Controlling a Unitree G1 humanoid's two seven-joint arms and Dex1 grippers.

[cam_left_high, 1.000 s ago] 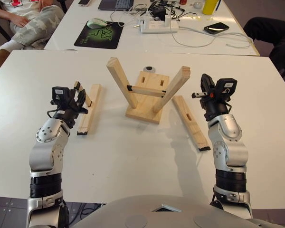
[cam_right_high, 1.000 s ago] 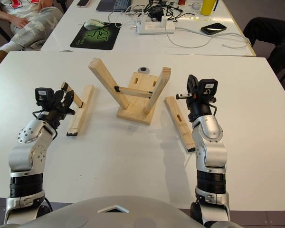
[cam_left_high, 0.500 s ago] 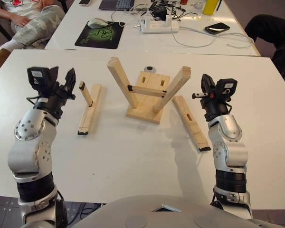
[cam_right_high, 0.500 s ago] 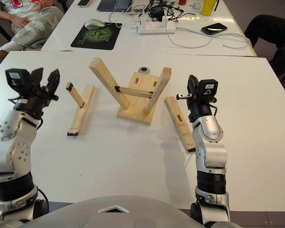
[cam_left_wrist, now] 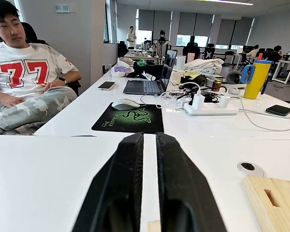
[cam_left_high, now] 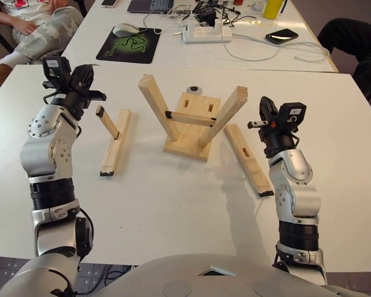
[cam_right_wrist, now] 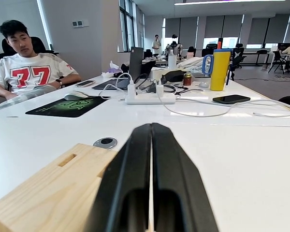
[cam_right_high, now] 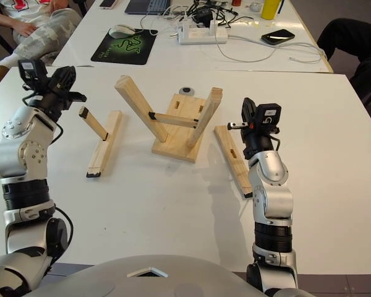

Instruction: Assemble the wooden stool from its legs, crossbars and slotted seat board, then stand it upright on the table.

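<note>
Stool (cam_left_high: pixel 191 127) upturned, between left pincer (cam_left_high: pixel 89 83), right pincer (cam_left_high: pixel 264 106)

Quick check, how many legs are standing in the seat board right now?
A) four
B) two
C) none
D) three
B. The seat board lies flat with a left leg and a right leg rising from it, joined by a crossbar. A loose leg lies flat on the table to its right, and another leg to its left.

The seat board (cam_left_wrist: pixel 275 205) runs off our left wrist view's edge. We can tell the cropped slotted wood (cam_right_wrist: pixel 53 198) is the seat board.
</note>
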